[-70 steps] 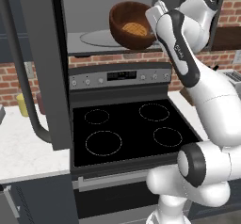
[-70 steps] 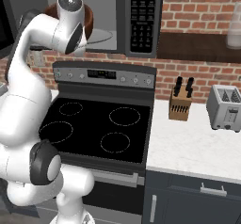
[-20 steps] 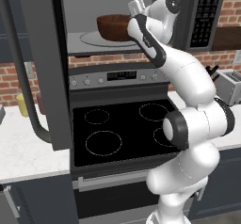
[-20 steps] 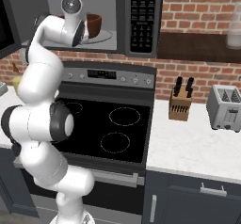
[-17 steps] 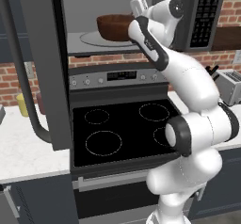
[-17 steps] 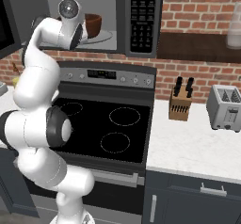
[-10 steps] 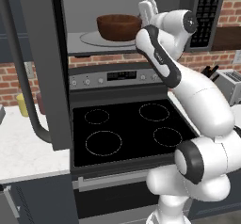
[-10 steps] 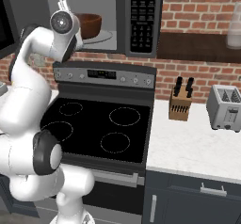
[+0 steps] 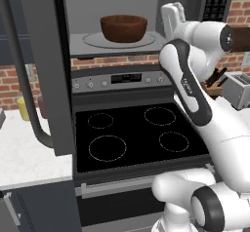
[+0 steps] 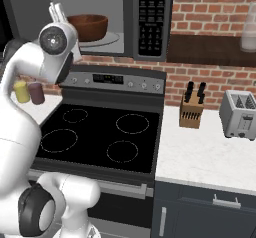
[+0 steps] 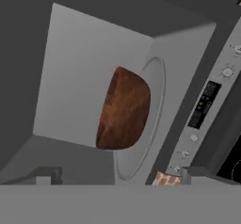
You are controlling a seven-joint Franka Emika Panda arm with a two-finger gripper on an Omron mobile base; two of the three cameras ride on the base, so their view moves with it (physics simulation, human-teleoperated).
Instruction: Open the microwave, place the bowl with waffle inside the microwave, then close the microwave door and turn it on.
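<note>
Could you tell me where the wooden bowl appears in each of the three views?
Left base view: bowl top centre, on the glass turntable inside the microwave.
Right base view: upper left, partly behind the arm.
Hand view: centre, rolled sideways.
Shared landmark: the turntable beneath it.

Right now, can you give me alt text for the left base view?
A brown bowl sits on the glass turntable inside the open microwave, above the black stove. The microwave door is swung open at left, and the white arm's gripper is raised beside the opening, empty.
</note>
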